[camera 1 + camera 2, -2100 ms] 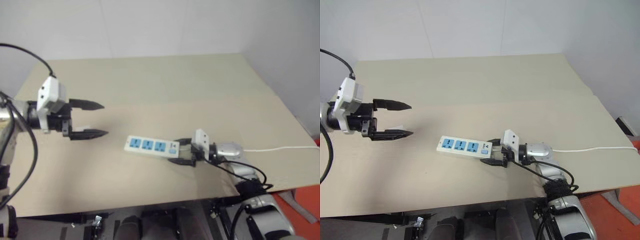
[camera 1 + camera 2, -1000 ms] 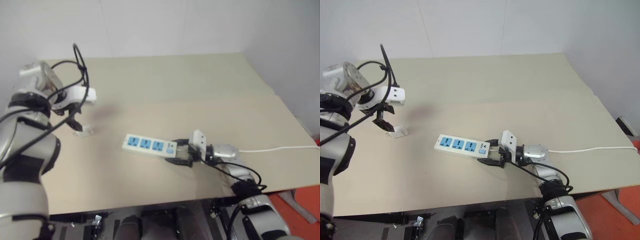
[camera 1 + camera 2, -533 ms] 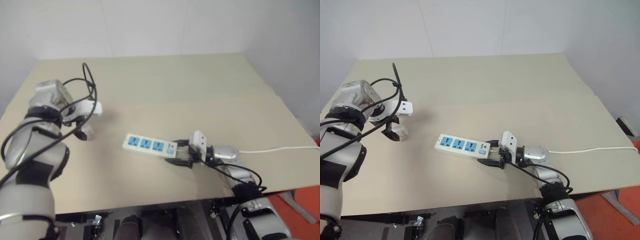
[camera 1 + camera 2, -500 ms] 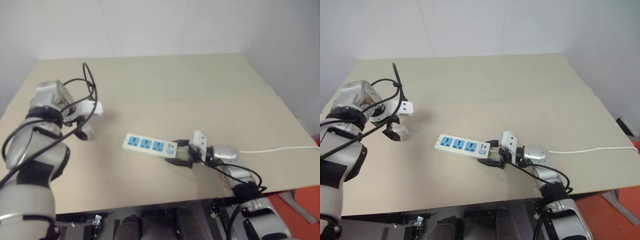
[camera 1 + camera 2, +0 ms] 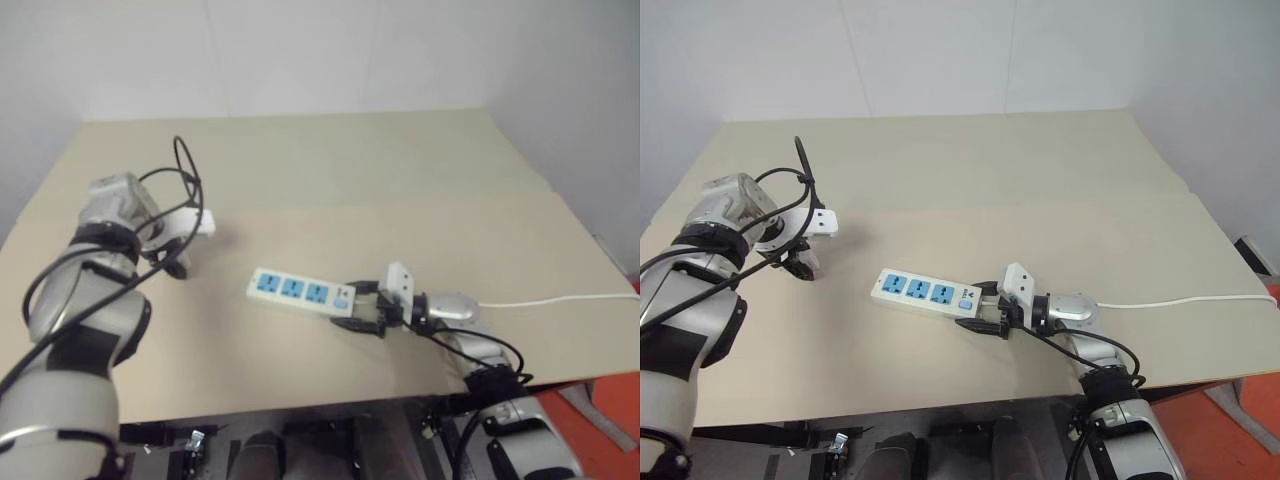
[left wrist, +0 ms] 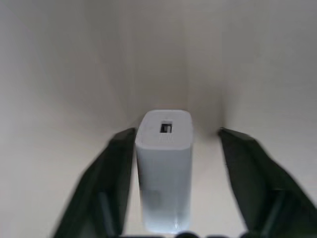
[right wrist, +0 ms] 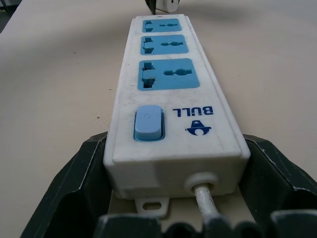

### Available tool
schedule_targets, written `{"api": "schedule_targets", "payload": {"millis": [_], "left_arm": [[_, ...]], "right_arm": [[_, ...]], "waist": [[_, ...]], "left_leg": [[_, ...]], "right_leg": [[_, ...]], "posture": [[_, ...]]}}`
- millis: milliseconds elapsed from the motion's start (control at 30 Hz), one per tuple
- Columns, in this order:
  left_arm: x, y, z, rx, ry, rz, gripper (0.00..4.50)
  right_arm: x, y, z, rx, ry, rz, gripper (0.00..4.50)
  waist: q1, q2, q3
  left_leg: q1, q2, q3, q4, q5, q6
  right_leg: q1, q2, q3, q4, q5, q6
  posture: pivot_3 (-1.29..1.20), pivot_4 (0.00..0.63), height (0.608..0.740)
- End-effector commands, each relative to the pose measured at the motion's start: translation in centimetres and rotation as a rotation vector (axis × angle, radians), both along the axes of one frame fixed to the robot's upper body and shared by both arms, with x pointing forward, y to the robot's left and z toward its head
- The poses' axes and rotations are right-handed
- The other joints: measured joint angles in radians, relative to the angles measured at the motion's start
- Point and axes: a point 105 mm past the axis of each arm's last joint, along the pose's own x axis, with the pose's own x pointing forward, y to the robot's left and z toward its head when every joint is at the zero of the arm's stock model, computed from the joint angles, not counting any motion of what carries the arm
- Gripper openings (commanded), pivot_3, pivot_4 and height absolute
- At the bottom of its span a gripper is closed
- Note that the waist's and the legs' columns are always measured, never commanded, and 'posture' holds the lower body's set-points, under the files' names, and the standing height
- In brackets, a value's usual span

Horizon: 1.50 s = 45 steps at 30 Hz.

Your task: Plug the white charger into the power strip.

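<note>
the white charger [image 6: 164, 168] stands on the table [image 5: 1040, 180] well left of the power strip [image 5: 930, 293], between the left gripper [image 6: 173, 163] fingers; one finger touches it, the other stands off, so no grasp yet. the right gripper [image 7: 176, 198] clamps the strip's cable end. lifting, carrying and plugging in remain.

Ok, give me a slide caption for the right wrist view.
Right gripper clasps the cable end of the power strip, its three blue sockets empty.
</note>
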Motion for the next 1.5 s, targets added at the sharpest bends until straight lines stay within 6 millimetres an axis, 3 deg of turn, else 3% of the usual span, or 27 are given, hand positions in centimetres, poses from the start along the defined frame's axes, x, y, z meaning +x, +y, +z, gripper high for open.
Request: {"api": "schedule_targets", "payload": {"millis": [33,100,267,467,567,633,800,1067,1267,1500], "left_arm": [[0.5,0.1,0.3,0.005,-0.051,0.010,1.44],[0.8,0.0,0.7,0.000,-0.074,0.006,1.00],[1.6,-1.8,3.5,-0.127,-0.158,-0.064,1.01],[1.9,-7.3,11.1,-0.613,-0.392,-0.290,1.01],[1.1,-9.7,14.4,-0.913,-0.513,-0.430,1.01],[-0.1,-10.9,15.6,-1.067,-0.499,-0.512,1.01],[-3.3,-13.3,15.0,-1.251,-0.392,-0.654,1.01],[-7.3,-15.7,12.9,-1.375,-0.299,-0.690,1.01],[-8.5,-16.1,12.2,-1.400,-0.267,-0.672,1.01],[-10.1,-17.2,9.9,-1.389,-0.232,-0.686,1.01]], "right_arm": [[-0.3,0.4,0.6,0.019,-0.015,0.018,3.43],[-0.3,0.3,0.6,0.017,-0.017,0.015,3.43],[-0.2,0.3,0.6,0.016,-0.017,0.014,3.43],[-0.3,0.5,0.6,0.008,-0.015,0.045,3.43],[-0.3,0.8,0.6,0.003,-0.008,0.079,3.43],[-0.5,1.0,0.6,-0.009,-0.005,0.113,3.43],[-0.1,1.2,0.4,-0.057,0.002,0.187,3.43],[0.4,0.0,1.0,-0.091,-0.028,0.247,3.43],[0.1,0.1,-0.3,-0.120,-0.023,0.265,3.43],[0.1,0.4,-1.1,-0.132,-0.009,0.270,3.43]], "waist": [[0.000,0.000,0.000],[-0.001,0.000,0.000],[-0.003,0.000,0.000],[-0.005,-0.002,0.001],[-0.009,-0.002,0.001],[-0.012,-0.002,0.001],[-0.019,-0.002,0.001],[-0.012,-0.002,0.000],[-0.009,-0.002,0.000],[-0.012,-0.002,0.000]], "left_leg": [[0.000,0.000,0.000,0.001,0.000,0.000],[0.000,0.000,0.000,0.001,0.000,0.000],[-0.001,0.000,0.000,0.002,0.000,0.000],[-0.003,0.000,0.000,0.001,0.000,0.000],[-0.003,0.001,0.000,0.001,0.000,0.000],[-0.003,0.001,0.000,0.001,0.000,0.000],[-0.002,0.001,0.000,0.001,0.000,0.000],[-0.002,0.001,-0.002,0.001,0.000,0.000],[-0.002,0.001,-0.002,0.001,0.000,0.000],[0.000,0.001,-0.002,0.001,0.000,0.000]], "right_leg": [[0.000,0.000,0.000,0.001,0.000,0.000],[0.000,0.000,0.000,0.001,0.000,0.000],[0.000,0.000,0.000,0.003,0.000,0.000],[-0.001,0.000,-0.001,0.003,0.000,0.000],[-0.001,0.000,0.000,0.002,0.000,0.000],[-0.001,0.000,0.000,0.002,0.000,0.000],[-0.002,0.000,0.001,0.003,0.000,0.000],[-0.002,0.000,0.002,0.003,0.000,0.000],[-0.001,-0.001,0.002,0.003,0.000,0.000],[0.000,0.000,0.003,0.001,0.000,0.000]], "posture": [[0.00,0.150,0.740],[0.00,0.150,0.740],[0.00,0.150,0.740],[0.00,0.150,0.740],[0.00,0.150,0.740],[0.00,0.150,0.740],[0.00,0.150,0.740],[0.00,0.150,0.740],[0.00,0.150,0.740],[0.00,0.150,0.740]]}}
